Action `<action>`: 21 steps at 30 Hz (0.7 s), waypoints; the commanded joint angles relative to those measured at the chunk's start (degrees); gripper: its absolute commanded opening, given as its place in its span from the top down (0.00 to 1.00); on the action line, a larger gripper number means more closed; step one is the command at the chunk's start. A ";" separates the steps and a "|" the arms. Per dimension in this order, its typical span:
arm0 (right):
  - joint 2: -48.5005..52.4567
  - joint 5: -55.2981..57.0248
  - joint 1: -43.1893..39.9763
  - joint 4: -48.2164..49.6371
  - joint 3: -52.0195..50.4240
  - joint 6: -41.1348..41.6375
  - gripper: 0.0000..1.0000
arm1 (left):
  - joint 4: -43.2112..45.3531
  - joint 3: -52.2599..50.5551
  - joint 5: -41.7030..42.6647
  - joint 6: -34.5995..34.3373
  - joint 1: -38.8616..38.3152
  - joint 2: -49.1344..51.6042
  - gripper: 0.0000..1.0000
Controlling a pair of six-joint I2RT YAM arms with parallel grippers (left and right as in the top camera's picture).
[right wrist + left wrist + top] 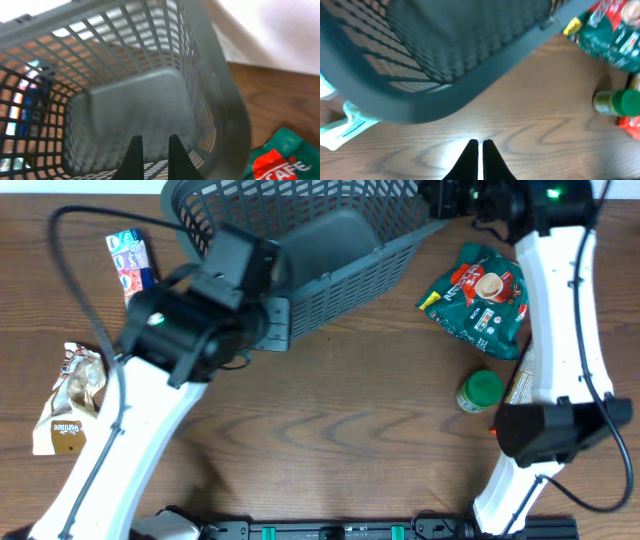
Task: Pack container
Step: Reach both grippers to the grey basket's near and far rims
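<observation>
Far out to the left of your left pincer (480, 150), a tan snack bag (70, 398) lies on the table (340, 430). A blue-and-red packet (130, 262) lies closer to the pincer, on the same side and further back. Your left pincer is pressed together, tips touching, with nothing between them. It hangs over bare wood just short of the container.

The container (350, 280), a dark grey lattice basket, sits straight ahead of that pincer. In the left wrist view its rounded corner fills the space above the tips, and you cannot tell whether they touch it.

Your right pincer (154, 137) hangs at the container's far right corner and looks down into it. Its fingers are pressed together, and nothing is pinched there.

On the near side of your right pincer, a green snack bag (480, 300) with a red label lies just beside the container's right end. A green-capped bottle (480, 392) sits nearer still, close against your right arm.
</observation>
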 commanded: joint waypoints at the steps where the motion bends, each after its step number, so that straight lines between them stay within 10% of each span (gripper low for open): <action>1: 2.71 -0.79 0.85 -0.83 1.09 -1.84 0.99 | -0.22 0.48 -0.44 1.60 -1.62 1.11 0.94; 21: 5.18 -0.28 1.62 -1.42 1.07 -3.72 0.99 | -0.22 0.33 -0.24 1.57 -2.05 6.25 0.94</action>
